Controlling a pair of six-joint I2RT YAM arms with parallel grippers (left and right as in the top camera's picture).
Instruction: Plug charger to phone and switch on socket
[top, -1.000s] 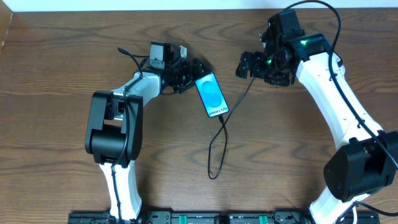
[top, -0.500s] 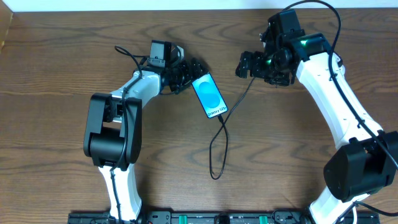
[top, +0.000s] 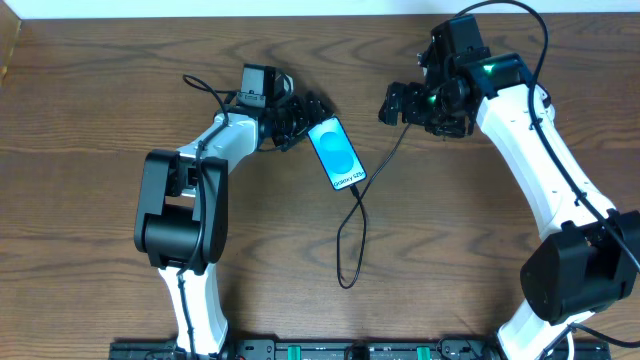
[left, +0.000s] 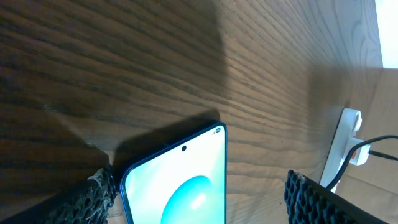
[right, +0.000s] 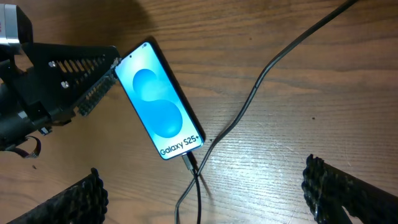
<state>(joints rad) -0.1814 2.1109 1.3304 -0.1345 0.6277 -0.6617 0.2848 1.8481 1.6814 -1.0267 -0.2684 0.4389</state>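
1. Nearest the arm bases, the slack of the charger (top: 346, 285) is laid in a narrow loop on the wooden table (top: 100, 100). One strand is led up to the phone and the other is carried away toward the right arm.
2. At the top of that loop, the plug tip (right: 188, 162) is seen against the lower short edge of the phone (top: 338, 153), just under the words "Galaxy S25+". It looks seated, so the plugging step is judged done, though how deep it sits cannot be confirmed.
3. The phone is laid flat, face up and slanted, with its screen lit, about mid-table between the two arms.
4. The phone's upper end is straddled by the left gripper (top: 303, 122). Its fingers are spread wide and nothing is grasped. One finger is just beside the phone's edge, but contact cannot be made out.
5. Farther right, the right gripper (top: 400, 106) is held above the cable run, with its fingers fully spread and empty.
6. Farthest off, the socket (left: 345, 140) is caught only at the edge of the left wrist view, as a white power strip with a dark lead plugged in. In the overhead view it is not made out, probably hidden under the right arm. The switch position cannot be told, so switching on is judged to be the step left.
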